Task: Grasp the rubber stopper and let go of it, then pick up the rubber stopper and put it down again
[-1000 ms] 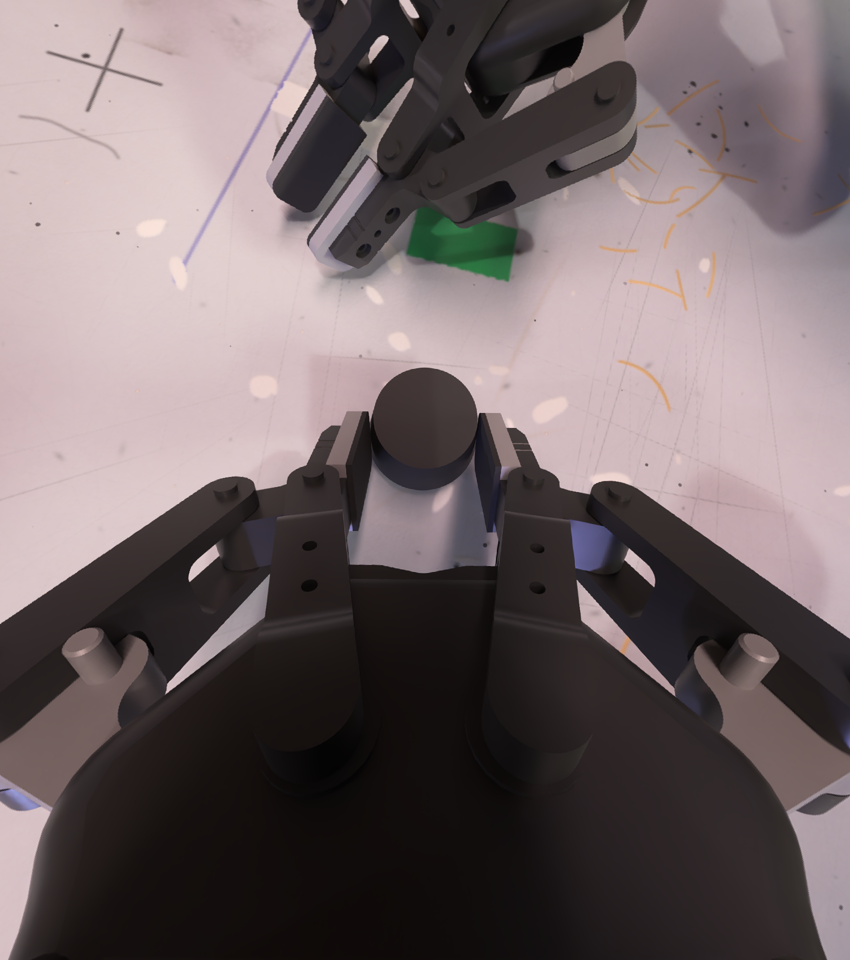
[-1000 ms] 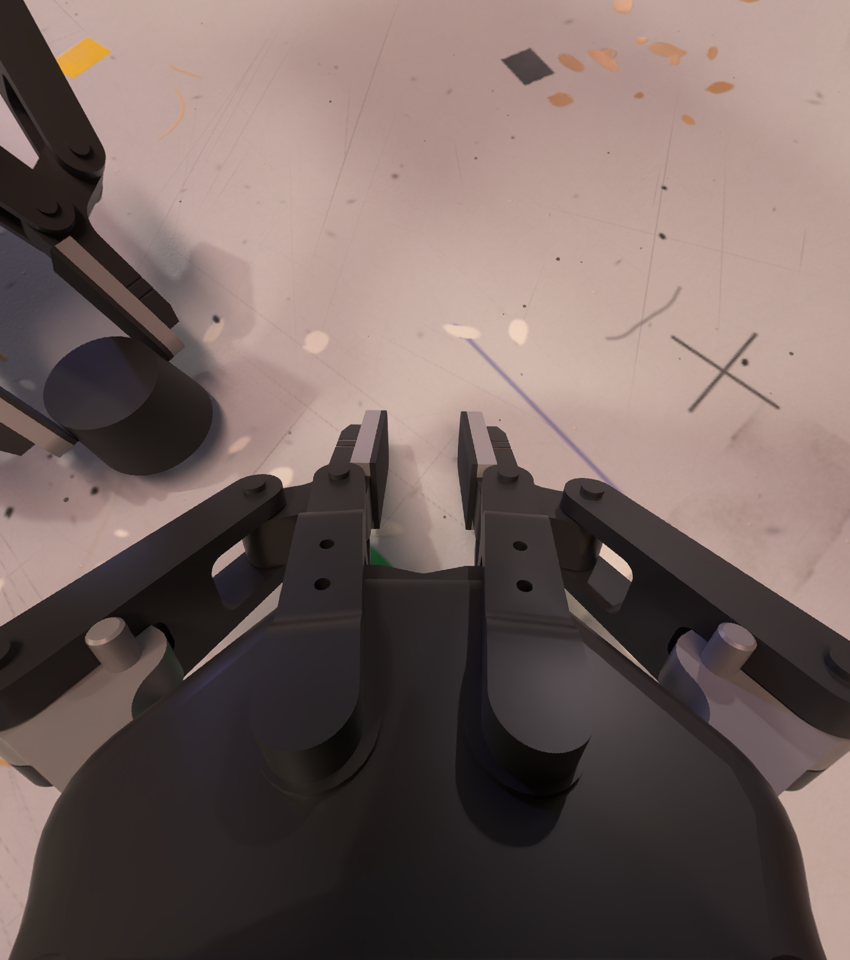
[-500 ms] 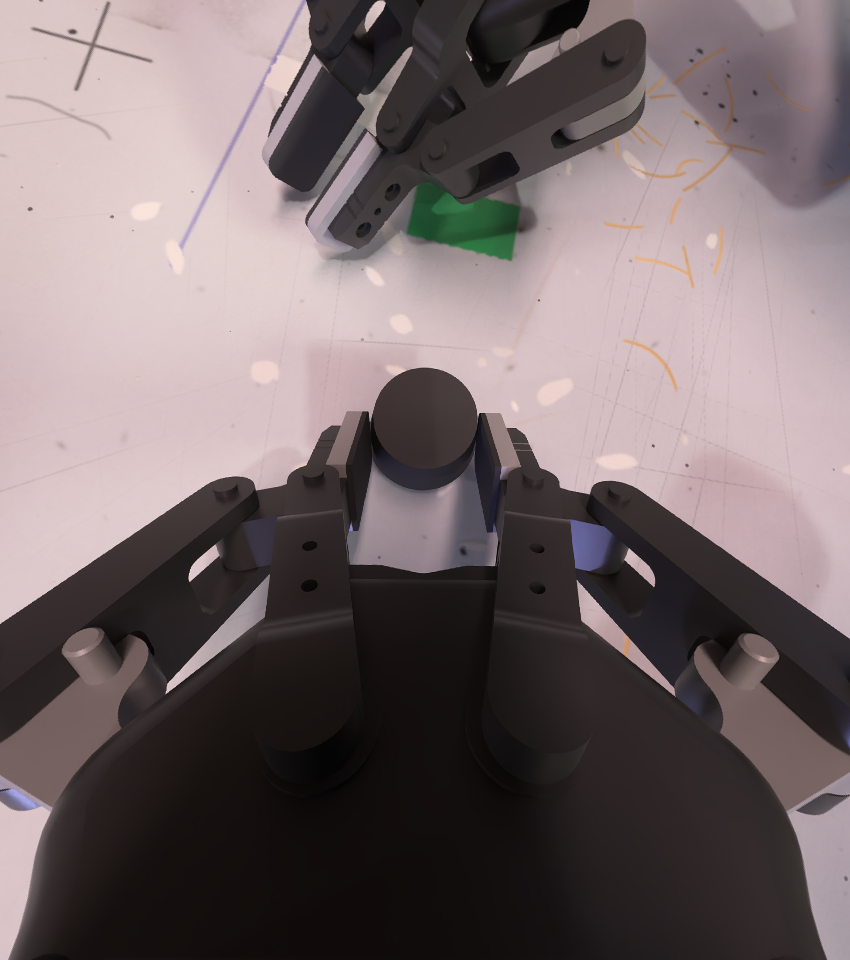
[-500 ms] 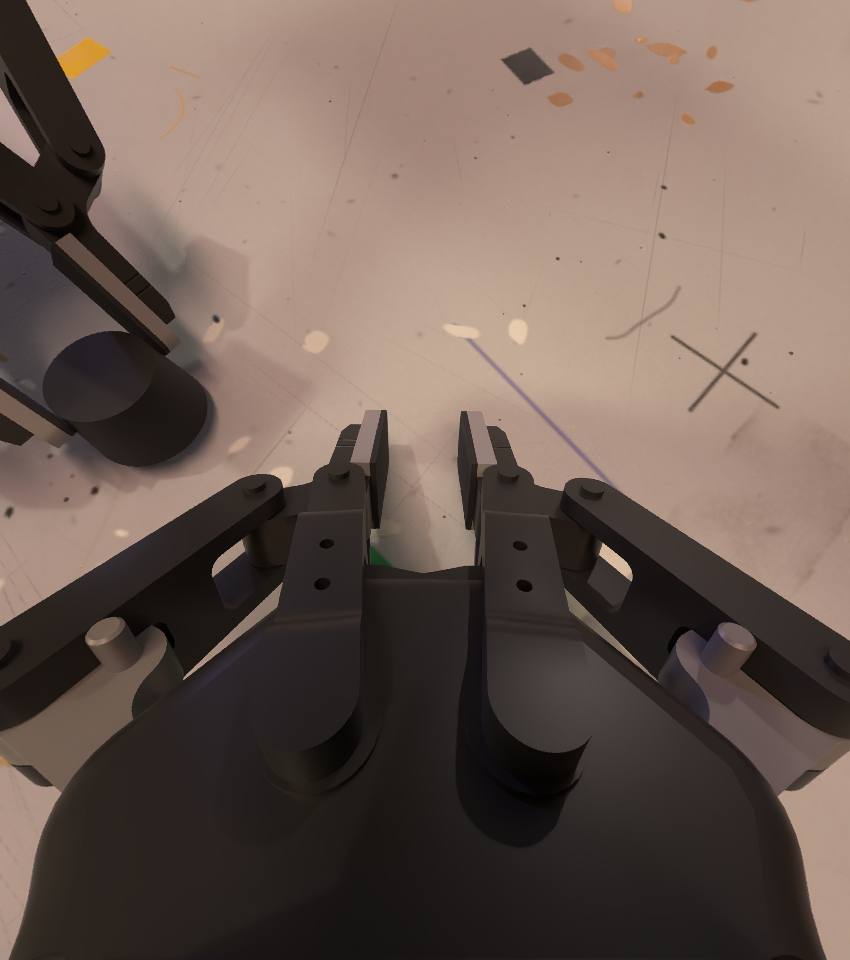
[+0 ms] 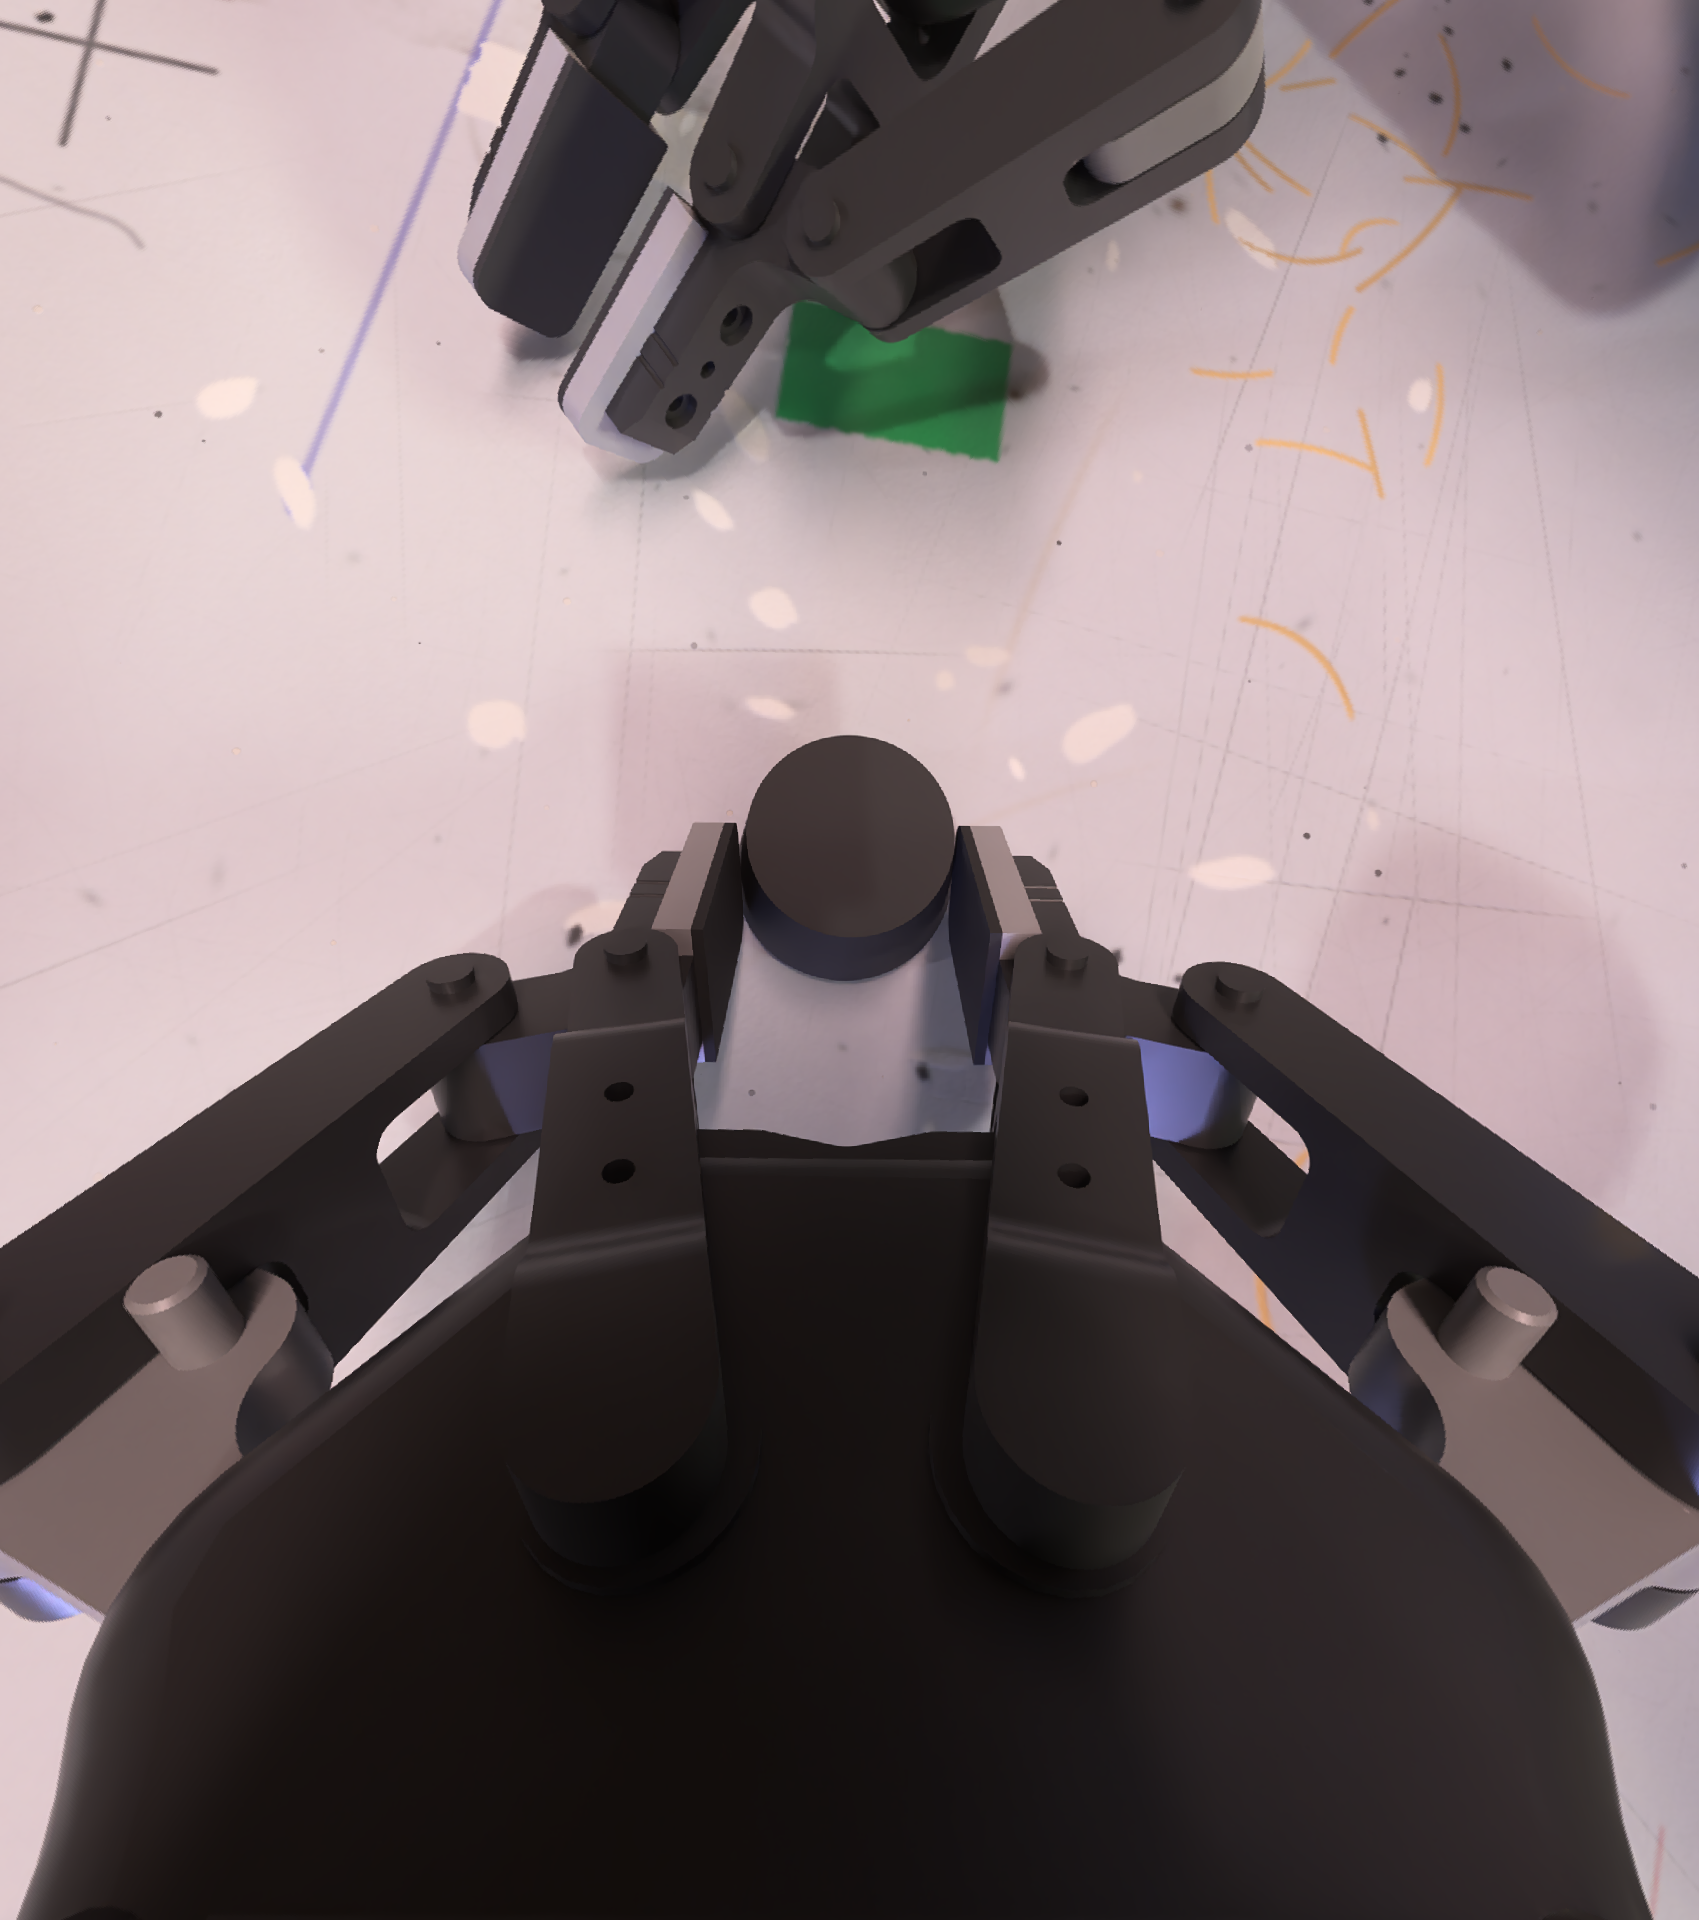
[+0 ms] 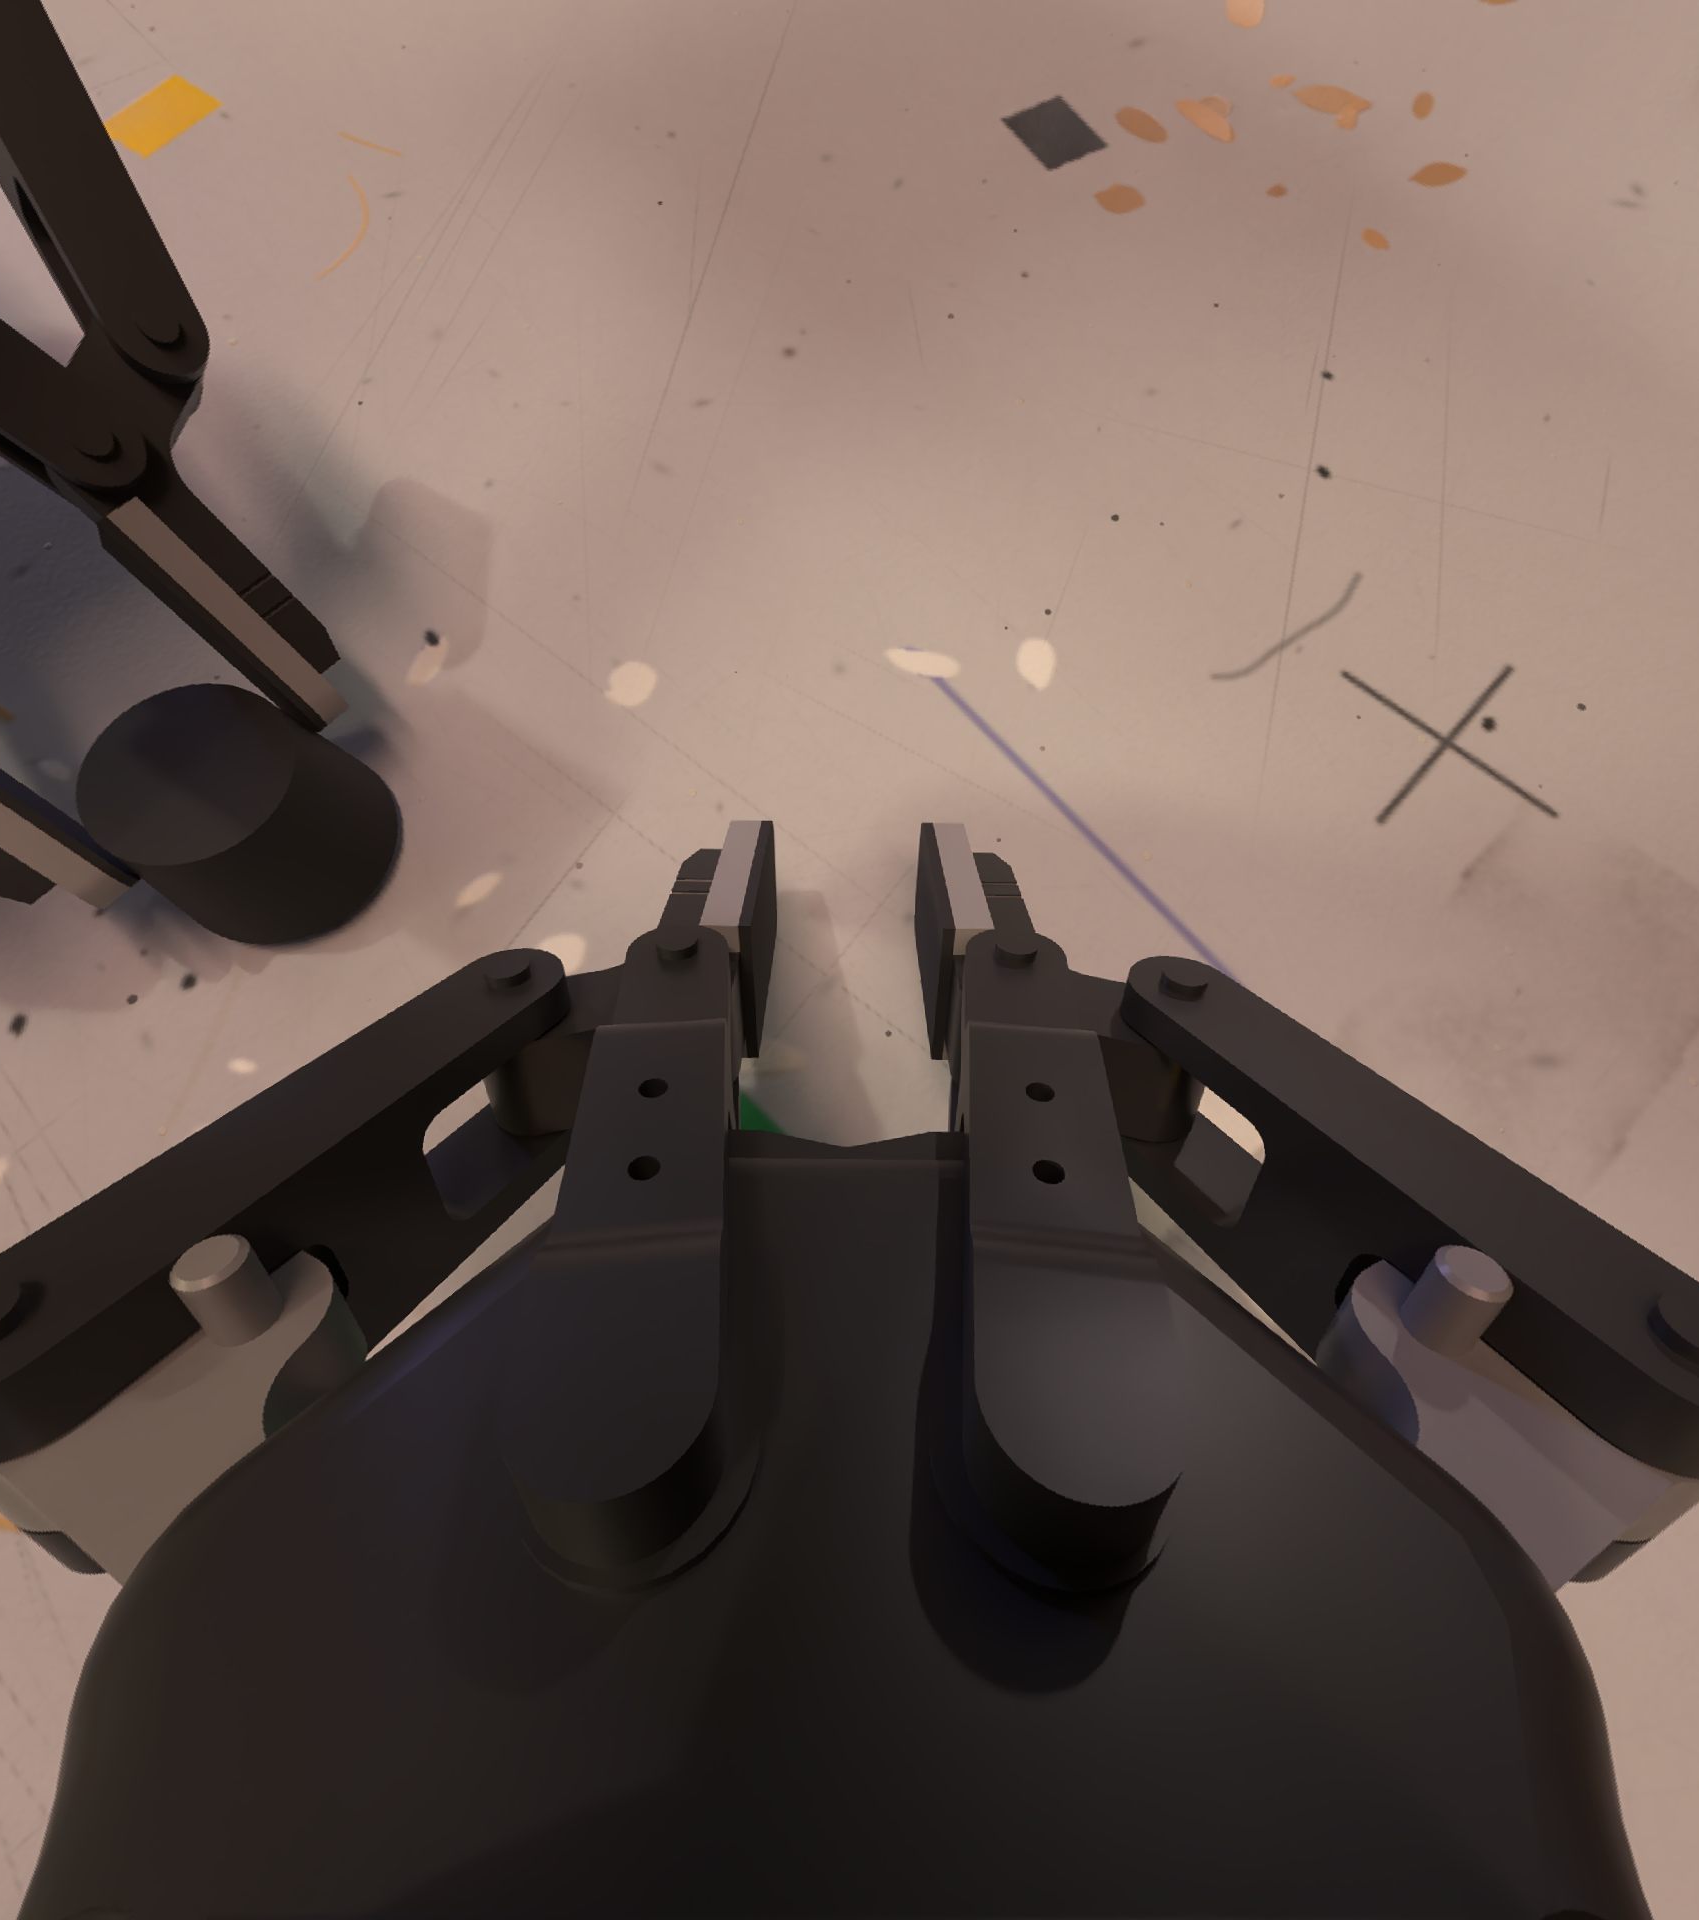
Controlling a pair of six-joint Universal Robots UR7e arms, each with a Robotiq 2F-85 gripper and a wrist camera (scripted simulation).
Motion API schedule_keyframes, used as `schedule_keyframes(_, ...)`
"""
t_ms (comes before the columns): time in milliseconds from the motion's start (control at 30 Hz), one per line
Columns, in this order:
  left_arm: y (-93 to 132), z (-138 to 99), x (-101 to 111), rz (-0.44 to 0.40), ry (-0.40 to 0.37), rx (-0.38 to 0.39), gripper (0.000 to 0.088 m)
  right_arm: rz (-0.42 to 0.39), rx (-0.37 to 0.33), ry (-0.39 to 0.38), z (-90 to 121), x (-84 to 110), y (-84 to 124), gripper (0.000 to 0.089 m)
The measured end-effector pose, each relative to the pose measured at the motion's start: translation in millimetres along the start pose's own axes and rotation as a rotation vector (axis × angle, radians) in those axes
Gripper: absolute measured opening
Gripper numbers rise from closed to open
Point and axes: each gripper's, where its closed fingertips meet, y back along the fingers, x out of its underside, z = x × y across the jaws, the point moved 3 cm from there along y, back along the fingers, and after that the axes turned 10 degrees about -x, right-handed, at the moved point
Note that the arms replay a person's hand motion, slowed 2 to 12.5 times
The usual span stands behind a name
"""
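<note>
Left end effector (image 5: pixel 847 914) — upright, around rubber stopper (image 5: pixel 847 852)

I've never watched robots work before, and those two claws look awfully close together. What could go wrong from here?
1. The left gripper is closed on the rubber stopper only near its fingertips, so the stopper might slip or twist out if jolted.
2. The right gripper hangs open and empty just beside it, over a green patch; a sideways move by either arm could make them collide.
</note>
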Motion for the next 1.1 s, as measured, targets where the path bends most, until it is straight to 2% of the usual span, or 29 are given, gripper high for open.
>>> schedule_keyframes(1100,-1.2,-0.1,1.0,0.016,-0.117,-0.034,0.0366,0.000,-0.002,-0.003,-0.1,0.1,0.1,0.0248)
